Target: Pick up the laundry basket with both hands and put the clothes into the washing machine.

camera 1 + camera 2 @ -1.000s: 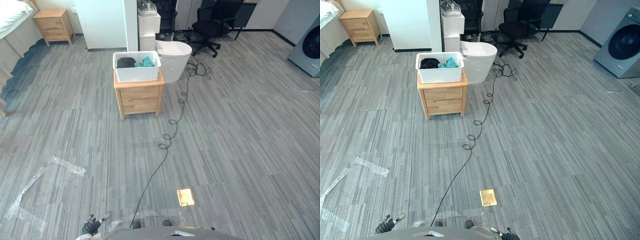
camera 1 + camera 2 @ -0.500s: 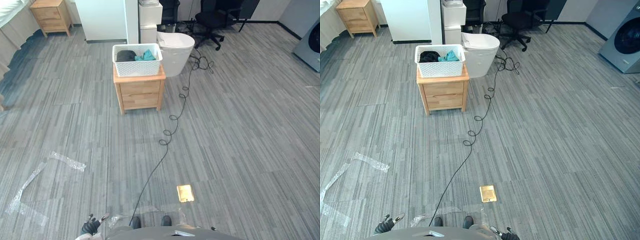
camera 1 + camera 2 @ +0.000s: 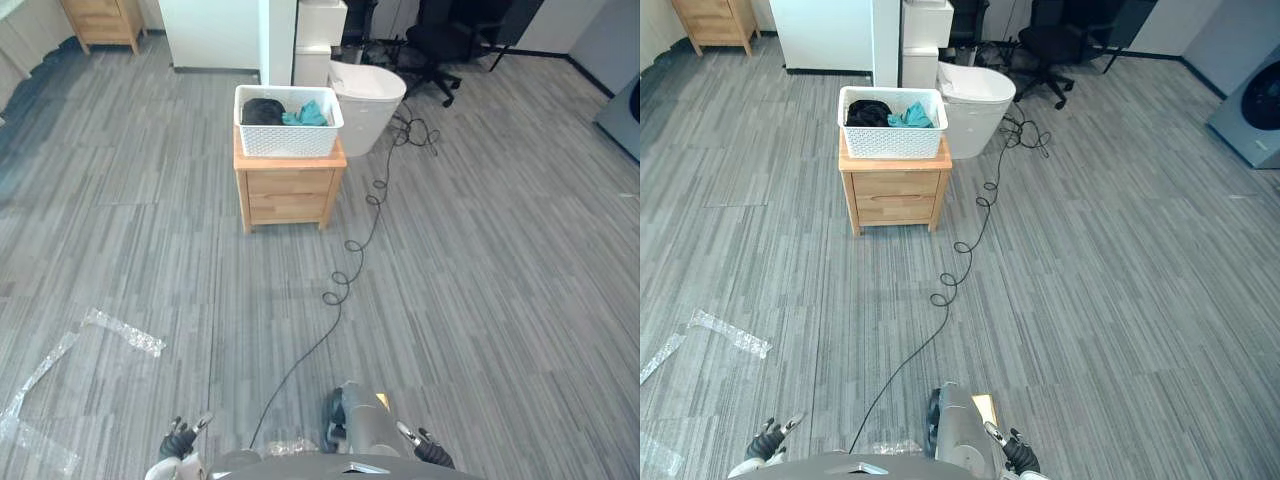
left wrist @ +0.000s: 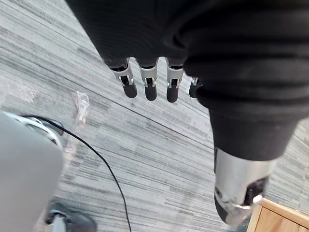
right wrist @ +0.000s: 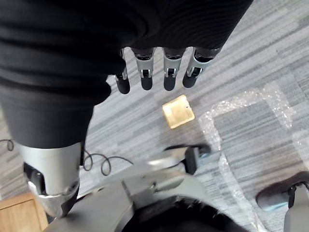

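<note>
both hands low at the robot's sides, well above the floor. left hand [image 4: 150,83]: fingers straight-ish and hanging loose, nothing in it. right hand [image 5: 167,72]: same, fingers relaxed, thumb apart, empty. brass floor plate [image 5: 178,111] sits in the carpet below the right hand. strips of clear tape [image 3: 122,331] stuck to the floor off to the left. further out, wooden nightstand [image 3: 288,190] mid-room, well apart from both hands. white laundry basket [image 3: 288,140] sits upright on top of it, with dark clothes [image 3: 262,111] in its left side and teal clothes [image 3: 306,116] in its right. white toilet-shaped unit [image 3: 368,98] just behind and right of the nightstand. black office chair [image 3: 440,38] beyond that. washing machine [image 3: 1252,125] at far right, well apart from the basket.
</note>
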{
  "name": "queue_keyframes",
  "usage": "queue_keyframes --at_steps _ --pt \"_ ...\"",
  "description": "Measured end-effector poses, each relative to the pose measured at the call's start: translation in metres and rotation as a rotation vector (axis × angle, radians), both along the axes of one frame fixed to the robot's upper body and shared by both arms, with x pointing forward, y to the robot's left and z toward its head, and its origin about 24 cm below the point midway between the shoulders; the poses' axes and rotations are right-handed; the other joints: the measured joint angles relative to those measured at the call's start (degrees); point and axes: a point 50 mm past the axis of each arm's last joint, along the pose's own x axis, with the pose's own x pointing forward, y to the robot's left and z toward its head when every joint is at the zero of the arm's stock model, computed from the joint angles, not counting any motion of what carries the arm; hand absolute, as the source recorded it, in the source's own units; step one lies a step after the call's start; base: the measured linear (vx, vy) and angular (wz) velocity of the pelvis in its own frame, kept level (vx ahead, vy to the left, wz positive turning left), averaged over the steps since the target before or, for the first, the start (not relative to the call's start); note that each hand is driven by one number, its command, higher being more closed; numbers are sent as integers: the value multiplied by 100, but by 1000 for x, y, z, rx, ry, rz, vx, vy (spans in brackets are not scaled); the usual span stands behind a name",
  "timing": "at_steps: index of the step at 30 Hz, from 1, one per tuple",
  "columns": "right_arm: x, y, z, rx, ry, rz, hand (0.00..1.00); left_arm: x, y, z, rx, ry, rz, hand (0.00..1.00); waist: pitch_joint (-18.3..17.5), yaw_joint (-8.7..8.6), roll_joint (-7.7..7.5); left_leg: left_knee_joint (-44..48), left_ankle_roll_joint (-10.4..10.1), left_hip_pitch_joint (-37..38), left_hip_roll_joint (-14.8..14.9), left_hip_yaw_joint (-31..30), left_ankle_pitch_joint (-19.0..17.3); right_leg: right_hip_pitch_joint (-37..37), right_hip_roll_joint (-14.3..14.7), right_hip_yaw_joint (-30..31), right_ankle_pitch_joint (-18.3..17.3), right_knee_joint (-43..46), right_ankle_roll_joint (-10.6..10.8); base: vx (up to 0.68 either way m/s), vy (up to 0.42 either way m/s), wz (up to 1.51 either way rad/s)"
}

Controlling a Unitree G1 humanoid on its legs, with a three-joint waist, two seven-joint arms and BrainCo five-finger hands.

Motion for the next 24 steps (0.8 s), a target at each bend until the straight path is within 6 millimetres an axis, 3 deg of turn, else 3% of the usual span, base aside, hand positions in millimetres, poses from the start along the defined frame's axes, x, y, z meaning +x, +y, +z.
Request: queue_keyframes --at_steps 1,2,3,4,5,6,7,8,9,10,12,13,15,17,19,20,21,22,23,24 --pt "-1 -1 0 -1 3 0 0 2 -1 0 -3 -6 -3 0 15 -32 25 -103 -47 80 27 -31 10 8 60 -1 153 -279 -5 714 -81 53" --pt "-2 1 -1 3 10 3 0 6 -2 1 -4 -16 -13 0 38 -152 14 -279 -257 333 59 -229 60 39 233 142 724 -1183 -37 604 -104 50" --pt "-5 1 -2 4 16 -2 0 7 -3 1 -9 -19 -12 0 41 -164 24 -229 -345 483 98 -358 28 70 328 253 1342 -1258 -378 919 -189 44" --pt "-1 -5 0 -10 5 -7 0 11 -12 1 -34 -32 -1 0 102 -176 205 96 -476 584 327 -422 67 111 493 232 1587 -889 -696 603 -169 14" --pt "4 -7 2 -17 -10 -6 0 15 -15 2 -42 -43 0 0 144 -154 295 439 -665 471 430 -410 220 127 525 177 1463 -672 -803 878 -259 8" --pt "9 -11 6 -30 -38 -10 0 20 -19 3 -58 -62 -2 0 204 -165 366 1451 -413 115 506 -405 773 212 532 79 1233 -323 -910 715 -218 15" --pt "10 -14 7 -35 -50 -15 0 16 -21 1 -79 -60 53 0 263 -198 468 2866 -149 -376 746 -386 1901 659 579 24 854 -290 -974 739 -224 8" --pt "10 -15 8 -39 -52 -11 0 13 -21 0 -85 -58 83 0 265 -155 489 3515 -196 -612 907 -397 2694 885 620 57 707 -300 -1034 731 -191 -23" --pt "14 -16 10 -43 -67 -9 0 10 -18 1 -83 -66 112 0 260 -57 506 4872 -245 -1126 1224 -346 2907 1259 739 153 486 -281 -1116 822 -214 -61" --pt "17 -15 10 -42 -76 -4 0 12 -16 2 -80 -74 112 0 294 81 460 5941 -273 -1622 1417 -311 2595 1694 823 285 350 -336 -1195 788 -196 -68" --pt "23 -12 11 -39 -88 11 0 13 -15 4 -75 -82 100 0 318 217 361 6565 -263 -2181 1480 -264 2060 2354 811 515 295 -681 -1208 581 -95 -69" --pt "26 -9 11 -35 -93 28 0 10 -11 5 -60 -89 102 0 320 280 249 6472 -246 -2577 1472 -136 1766 2769 749 746 159 -1021 -1196 544 -36 -67" --pt "32 -9 13 -40 -102 42 0 9 -10 5 -60 -91 109 0 299 294 284 5843 -252 -3088 1477 10 1493 3201 695 930 -76 -1341 -1168 496 55 -51" --pt "39 -9 14 -45 -116 50 0 10 -8 6 -53 -102 100 0 310 353 248 3601 -279 -3272 1144 189 1289 3706 483 1135 -265 -1610 -1060 575 179 -39" --pt "40 -9 15 -46 -120 48 0 7 -8 6 -51 -94 90 0 264 378 206 1753 -421 -3077 811 113 1431 3903 336 1250 -337 -1756 -941 456 181 -42" --pt "41 -11 16 -52 -125 50 0 0 -9 4 -55 -77 95 0 188 426 262 362 -573 -2819 576 -50 1673 4065 269 1399 -408 -1909 -841 443 213 -94" --pt "45 -13 18 -60 -136 57 0 -5 -10 2 -59 -59 91 0 100 497 376 -28 -576 -2720 483 -211 1831 4129 317 1532 -470 -1964 -786 712 395 -129" --pt "48 -6 17 -45 -144 61 0 -13 -5 -1 -47 -24 93 0 23 522 310 68 -321 -2669 307 -357 2413 4191 225 1760 -574 -1916 -686 605 401 -90" --pt "43 -2 14 -30 -130 56 0 -16 0 -2 -38 -11 96 0 -72 440 103 279 -154 -2631 136 -314 2195 3974 67 1749 -694 -1324 -483 589 393 -46" --pt "39 -1 13 -28 -119 51 0 -17 5 -1 -26 -8 95 0 -108 407 28 377 -74 -2594 63 -315 2051 3731 18 1756 -813 -675 -259 641 357 10"
